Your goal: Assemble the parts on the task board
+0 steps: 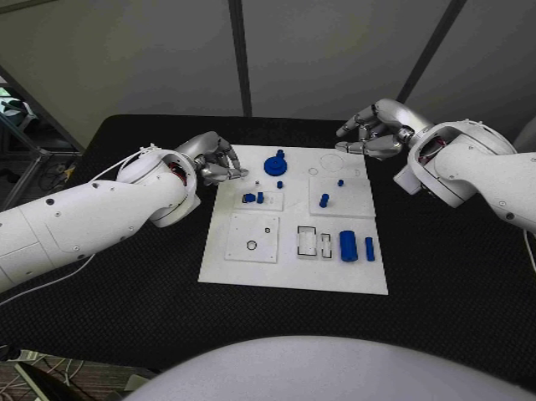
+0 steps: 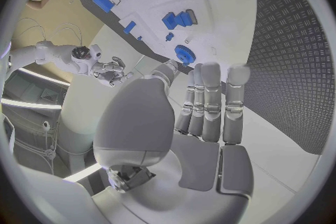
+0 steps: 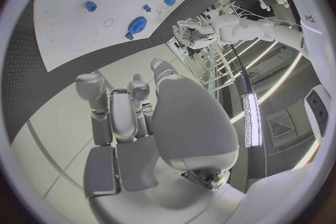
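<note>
The counter (image 1: 123,334) is black with a fine textured surface. Grey wall panels with dark seams stand behind it, and a metal frame stands beside the left arm.

The board (image 1: 292,276) is a white rectangular plate lying flat at the counter's centre, between the two robot hands, with its long axis running away from the robot. It carries several raised white square panels.

The left robot hand (image 1: 216,160) hangs at the board's far left corner. Its fingers are curled in, and the head view shows nothing held in them; in the left wrist view they lie straight and side by side. The right robot hand (image 1: 376,134) hangs above the counter just beyond the board's far right corner, fingers bent inward, holding nothing.

A blue gear (image 1: 276,165) lies flat on the board just beside the left robot hand. A small blue block (image 1: 251,198) sits on a panel nearer the robot. A short blue peg (image 1: 324,200) stands upright near the middle. A blue cylinder (image 1: 349,246) lies on the near right part of the board, well apart from both hands, with its long axis parallel to the board's long edge. A thinner blue bar (image 1: 369,249) lies just beside it, parallel.
</note>
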Tool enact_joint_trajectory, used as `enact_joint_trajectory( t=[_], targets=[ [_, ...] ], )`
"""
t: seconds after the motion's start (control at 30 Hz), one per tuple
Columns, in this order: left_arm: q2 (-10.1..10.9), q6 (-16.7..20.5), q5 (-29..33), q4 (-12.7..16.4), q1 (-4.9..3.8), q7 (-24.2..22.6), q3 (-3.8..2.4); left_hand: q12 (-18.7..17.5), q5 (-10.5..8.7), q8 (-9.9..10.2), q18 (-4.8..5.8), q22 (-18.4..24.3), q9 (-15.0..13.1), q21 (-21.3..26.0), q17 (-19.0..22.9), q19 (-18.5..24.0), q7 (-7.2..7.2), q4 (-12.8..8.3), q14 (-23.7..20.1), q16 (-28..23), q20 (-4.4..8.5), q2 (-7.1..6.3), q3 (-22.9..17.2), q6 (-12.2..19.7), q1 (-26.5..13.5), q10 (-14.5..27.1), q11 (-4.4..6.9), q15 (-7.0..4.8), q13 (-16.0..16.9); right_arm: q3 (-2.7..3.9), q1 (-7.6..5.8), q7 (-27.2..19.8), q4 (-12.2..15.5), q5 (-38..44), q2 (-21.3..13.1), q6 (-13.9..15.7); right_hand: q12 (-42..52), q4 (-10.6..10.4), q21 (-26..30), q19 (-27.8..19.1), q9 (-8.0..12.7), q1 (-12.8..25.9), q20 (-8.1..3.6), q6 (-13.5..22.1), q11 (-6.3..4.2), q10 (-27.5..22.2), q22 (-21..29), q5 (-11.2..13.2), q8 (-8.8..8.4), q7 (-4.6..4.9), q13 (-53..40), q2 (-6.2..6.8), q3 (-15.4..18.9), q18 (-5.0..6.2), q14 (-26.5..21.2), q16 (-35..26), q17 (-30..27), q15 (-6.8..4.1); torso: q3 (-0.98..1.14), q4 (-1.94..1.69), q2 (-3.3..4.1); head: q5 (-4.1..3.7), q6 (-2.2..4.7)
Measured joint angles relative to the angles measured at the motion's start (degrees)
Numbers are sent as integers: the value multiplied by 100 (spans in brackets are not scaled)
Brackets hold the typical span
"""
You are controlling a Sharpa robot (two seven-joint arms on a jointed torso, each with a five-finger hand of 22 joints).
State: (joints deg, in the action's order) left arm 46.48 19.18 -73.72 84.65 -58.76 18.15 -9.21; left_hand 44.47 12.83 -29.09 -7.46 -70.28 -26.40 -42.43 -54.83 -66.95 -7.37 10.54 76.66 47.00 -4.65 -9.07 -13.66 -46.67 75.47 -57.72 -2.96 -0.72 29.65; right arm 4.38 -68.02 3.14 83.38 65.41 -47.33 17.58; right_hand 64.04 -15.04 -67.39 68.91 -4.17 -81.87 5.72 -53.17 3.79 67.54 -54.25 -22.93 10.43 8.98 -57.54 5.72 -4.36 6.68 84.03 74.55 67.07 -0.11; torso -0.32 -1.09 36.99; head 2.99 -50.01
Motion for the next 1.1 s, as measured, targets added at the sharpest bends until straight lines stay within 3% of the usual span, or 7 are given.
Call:
enact_joint_trajectory(
  t=[0.17,0.23,0.43,0.5,0.63,0.67,1.1],
  targets=[
    [29,18,117,-44,0,-563,0,-269,-68,209,-11,480,283,1069,281,681,-75,-257,-541,-174,-140,59,-145,-33,595,412,-113,109,-264,0,0,0,1,-2,-9,0,0,0,0,0,0,0,0,0,0,0,0,0,0,0,0,0,0,0,-21,0,0,-21,-2,-3,0,-2,0],
    [46,28,147,-51,0,-832,3,-370,-314,338,-450,579,416,1242,490,814,-119,-323,-901,-397,-194,33,-163,7,706,543,-148,162,-374,0,0,0,2,-2,-11,0,0,0,0,0,0,0,0,0,0,0,0,0,0,0,0,0,0,-1,-21,0,0,-21,-3,-4,0,1,0],
    [95,-11,87,-51,0,-1417,10,-667,-430,714,-439,951,810,1772,912,1125,-186,-351,-1517,-717,-362,-33,-64,61,769,893,-288,318,-731,0,0,1,2,-3,-17,0,0,0,0,0,0,0,0,0,0,0,0,0,0,0,0,0,0,0,-21,0,0,-21,-5,-4,2,16,0],
    [97,-76,-4,-45,0,-1547,17,-766,-430,801,-135,1093,943,1928,1075,1169,-198,-351,-1611,-797,-406,-35,2,48,772,950,-333,353,-867,0,-1,1,2,-3,-18,0,0,0,0,0,0,0,0,0,0,0,0,0,0,0,-1,0,0,0,-21,0,0,-21,-5,-4,2,18,0],
    [89,-258,-247,-31,1,-1686,71,-832,-429,869,-147,1292,1129,2126,1304,1154,-151,-342,-1636,-839,-421,-35,107,-117,772,959,-342,379,-1050,0,-1,2,0,-4,-18,0,0,0,0,0,0,0,0,0,0,0,-1,0,0,0,-1,0,0,0,-21,0,1,-21,-7,-4,4,20,0],
    [86,-308,-310,-31,2,-1701,88,-832,-429,887,-393,1326,1165,2157,1339,1138,-143,-342,-1636,-840,-438,-35,137,-149,772,959,-342,378,-1080,0,-1,2,-1,-4,-18,0,0,0,0,0,0,0,0,0,0,0,-1,0,0,0,-1,0,0,0,-21,0,0,-21,-7,-4,4,25,0],
    [-31,-939,-1084,-170,6,-1641,192,-832,-467,1029,-398,1624,1490,2405,1639,1022,-131,-263,-1706,-750,-488,-39,592,-299,729,1031,-371,408,-1307,0,-1,3,-3,-4,-14,-1,0,0,0,0,0,0,0,0,0,0,-1,0,0,0,-1,0,0,0,-21,0,1,-21,-5,-4,9,29,1]
  ],
)
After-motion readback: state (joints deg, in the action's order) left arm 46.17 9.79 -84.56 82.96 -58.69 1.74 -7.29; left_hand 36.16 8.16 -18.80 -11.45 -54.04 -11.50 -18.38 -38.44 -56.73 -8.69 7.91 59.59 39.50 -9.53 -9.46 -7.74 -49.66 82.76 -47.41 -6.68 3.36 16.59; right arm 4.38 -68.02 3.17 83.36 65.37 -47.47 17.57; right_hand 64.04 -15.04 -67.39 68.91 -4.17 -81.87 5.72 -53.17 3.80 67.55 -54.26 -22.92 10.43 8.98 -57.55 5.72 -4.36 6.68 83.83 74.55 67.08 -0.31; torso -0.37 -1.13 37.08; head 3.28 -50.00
